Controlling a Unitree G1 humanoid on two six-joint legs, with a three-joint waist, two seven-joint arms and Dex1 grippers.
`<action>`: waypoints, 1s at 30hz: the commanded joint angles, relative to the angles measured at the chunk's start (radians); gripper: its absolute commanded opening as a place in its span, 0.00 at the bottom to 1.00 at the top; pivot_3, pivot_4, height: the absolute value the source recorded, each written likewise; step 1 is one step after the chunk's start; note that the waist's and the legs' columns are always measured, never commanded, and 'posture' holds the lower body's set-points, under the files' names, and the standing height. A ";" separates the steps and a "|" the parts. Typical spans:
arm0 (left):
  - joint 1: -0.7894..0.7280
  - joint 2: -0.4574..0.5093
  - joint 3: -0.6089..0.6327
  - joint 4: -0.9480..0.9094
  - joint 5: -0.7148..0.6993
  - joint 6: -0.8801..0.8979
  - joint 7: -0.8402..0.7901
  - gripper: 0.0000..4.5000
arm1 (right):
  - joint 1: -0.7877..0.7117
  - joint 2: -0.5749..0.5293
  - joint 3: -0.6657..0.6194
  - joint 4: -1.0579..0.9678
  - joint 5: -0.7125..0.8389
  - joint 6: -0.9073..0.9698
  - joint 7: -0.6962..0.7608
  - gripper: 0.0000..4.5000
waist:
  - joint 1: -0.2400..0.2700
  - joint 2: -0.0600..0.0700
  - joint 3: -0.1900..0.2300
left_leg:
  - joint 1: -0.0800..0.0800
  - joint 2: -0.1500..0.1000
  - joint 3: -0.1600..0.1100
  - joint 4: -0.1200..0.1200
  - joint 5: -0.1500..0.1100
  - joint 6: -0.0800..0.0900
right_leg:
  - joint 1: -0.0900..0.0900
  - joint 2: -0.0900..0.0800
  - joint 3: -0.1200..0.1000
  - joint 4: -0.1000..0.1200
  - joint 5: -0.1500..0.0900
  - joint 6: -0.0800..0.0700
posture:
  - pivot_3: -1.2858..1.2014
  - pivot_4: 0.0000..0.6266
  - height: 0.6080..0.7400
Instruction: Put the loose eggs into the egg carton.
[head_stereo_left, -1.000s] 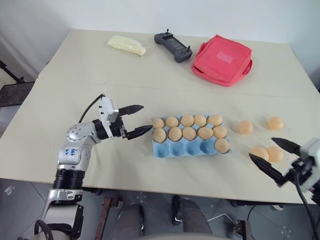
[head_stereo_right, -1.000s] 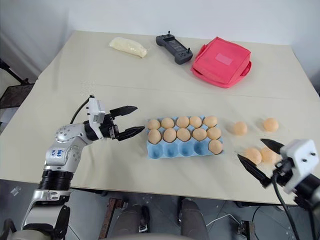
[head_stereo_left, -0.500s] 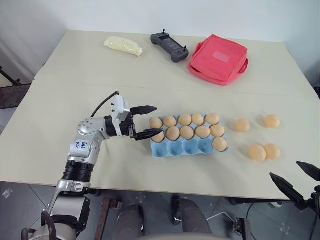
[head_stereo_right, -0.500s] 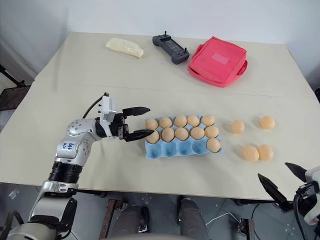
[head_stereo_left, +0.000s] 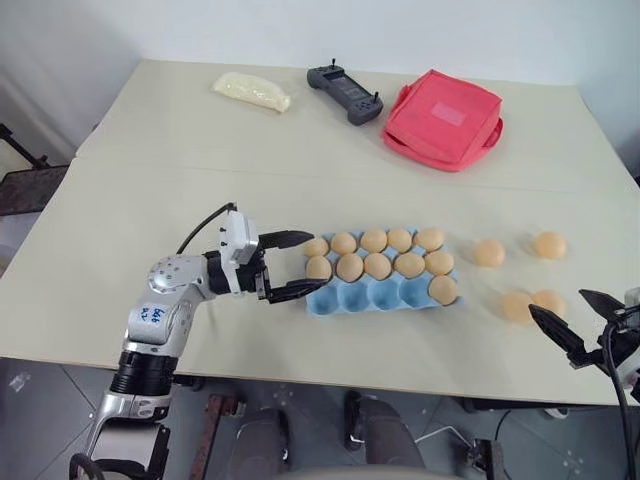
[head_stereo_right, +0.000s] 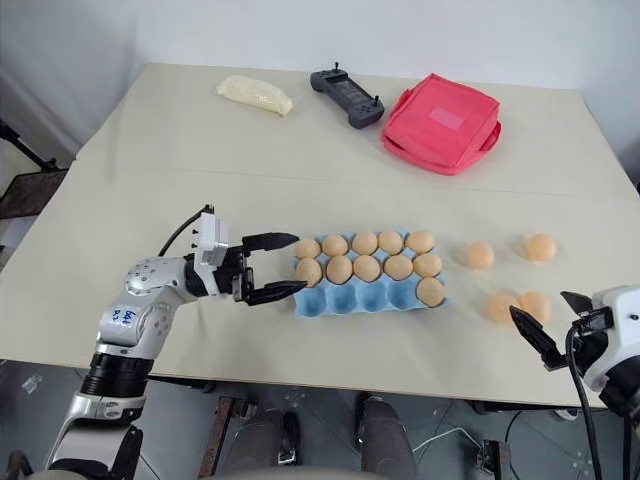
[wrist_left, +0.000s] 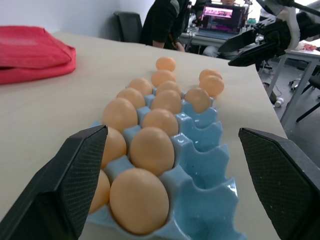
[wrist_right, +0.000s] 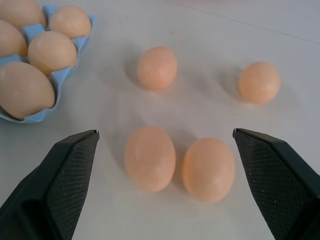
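right gripper (head_stereo_left: 578, 322): mine, nearest, at the near right table edge; jaws wide apart, nothing between them, aimed at the loose eggs.
left gripper (head_stereo_left: 292, 265): mine, pointing right at the carton's left end; jaws spread apart, empty; the near finger is at the near left corner of the carton, the far finger reaches to the far-row end egg. Can't tell if either touches.
near pair of loose eggs (wrist_right: 150, 158): two lying side by side on the table, touching or almost touching, just ahead of my right gripper, right of the carton.
far pair of loose eggs (head_stereo_left: 489, 253): two more, well apart from each other, farther back on the table; one just right of the carton, the other (head_stereo_left: 549, 245) further right.
egg carton (head_stereo_left: 365, 299): light blue, mid table, long side across. Far row full with five eggs, middle row full with five, near row holds one egg (head_stereo_left: 443, 290) in its right-end cup, the other four near cups bare.
table (head_stereo_left: 150, 160): beige top.
red bag (head_stereo_left: 444, 119): far right of the table, well behind the carton.
black controller (head_stereo_left: 346, 93): far centre, just left of the red bag.
pale yellow packet (head_stereo_left: 252, 91): far left, left of the controller.
person (wrist_left: 165, 22): in dark clothes, off the table past the carton's far end in my left wrist view.
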 joint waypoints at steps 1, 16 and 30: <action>0.015 0.006 0.003 -0.065 -0.024 0.006 0.004 0.99 | -0.016 -0.025 0.031 -0.034 0.016 0.025 0.009 1.00 | -0.001 0.000 0.000 | 0.000 0.000 0.000 0.000 0.000 0.000 | 0.000 0.000 0.000 0.000 0.000 0.000 | 0.52 0.24 1.00; 0.036 -0.001 0.001 -0.091 -0.020 -0.001 0.024 0.99 | -0.143 -0.046 0.165 0.074 -0.085 0.005 0.015 1.00 | -0.002 0.000 0.000 | 0.000 0.000 0.000 0.000 0.000 0.000 | 0.000 0.000 0.000 0.000 0.000 0.000 | 0.52 0.24 1.00; 0.064 -0.003 0.004 -0.115 -0.024 -0.006 0.037 0.99 | -0.165 -0.055 0.205 0.110 -0.111 0.006 0.034 1.00 | -0.002 0.000 0.000 | 0.000 0.000 0.000 0.000 0.000 0.000 | 0.000 0.000 0.000 0.000 0.000 0.000 | 0.52 0.24 1.00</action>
